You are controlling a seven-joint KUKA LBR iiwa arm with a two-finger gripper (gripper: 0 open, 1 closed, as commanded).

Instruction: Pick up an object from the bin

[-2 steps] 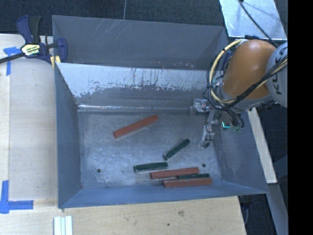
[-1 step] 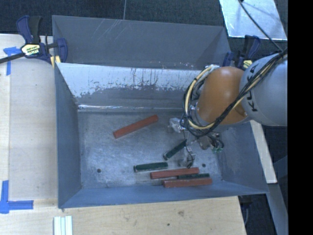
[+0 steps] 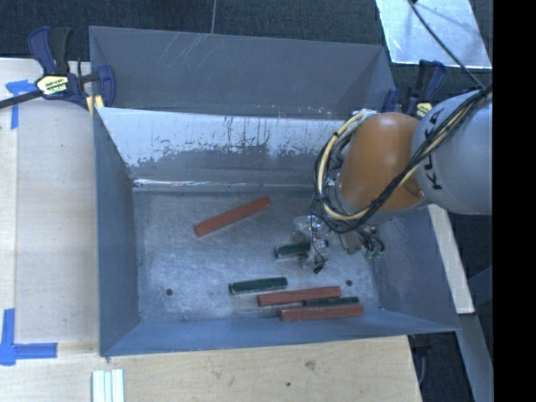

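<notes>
The tool (image 3: 316, 248) hangs low over the right half of the bin (image 3: 243, 78), below the arm's orange cover (image 3: 381, 162) and its loops of yellow and black cable (image 3: 328, 170). Its tip is down at the right end of a short dark green bar (image 3: 291, 249), touching it or very nearly so. Whether the tool is spread or closed, and whether it grips the bar, cannot be told from this angle. The short dark green bar lies nearly level on the bin's bottom, right of its middle. Up and to the left of that bar, well apart from it, a reddish-brown stick (image 3: 233, 216) lies slanted, its right end higher in the view. Below the bar and a little to its left lies a longer dark green stick (image 3: 258, 286). Just beyond that, close to the near wall, two more reddish-brown sticks (image 3: 299, 296) lie almost parallel, with another dark green piece (image 3: 333, 302) between them at their right end. The bottom of the bin is dull grey metal, speckled and scuffed pale, with a small dark spot (image 3: 170, 291) far to the lower left of the bar. The sloping far wall carries a band of dark vertical scratches (image 3: 243, 136) above the bar. Beyond the bin's far rim the ground (image 3: 268, 2) is dark.
</notes>
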